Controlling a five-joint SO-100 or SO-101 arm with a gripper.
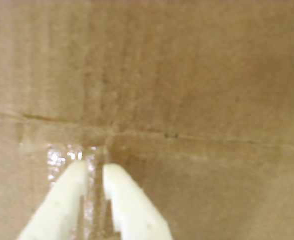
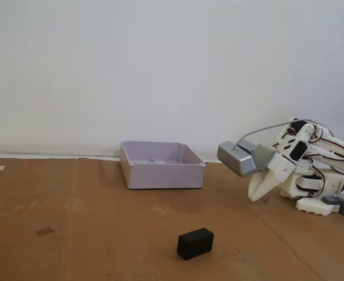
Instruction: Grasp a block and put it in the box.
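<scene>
Fixed view puts the block (image 2: 196,243) on the cardboard (image 2: 72,234) near the front edge, well apart from the gripper (image 2: 255,196), which hangs low by the robot base (image 2: 318,205), nearly closed and holding nothing. Your wrist view shows only cardboard past the fingertips (image 1: 76,170), so you risk steering blind and nudging the block aside. Its long axis runs roughly left to right in the fixed view, right end slightly farther back; close across the short side. The box (image 2: 163,174) sits behind it, empty
</scene>
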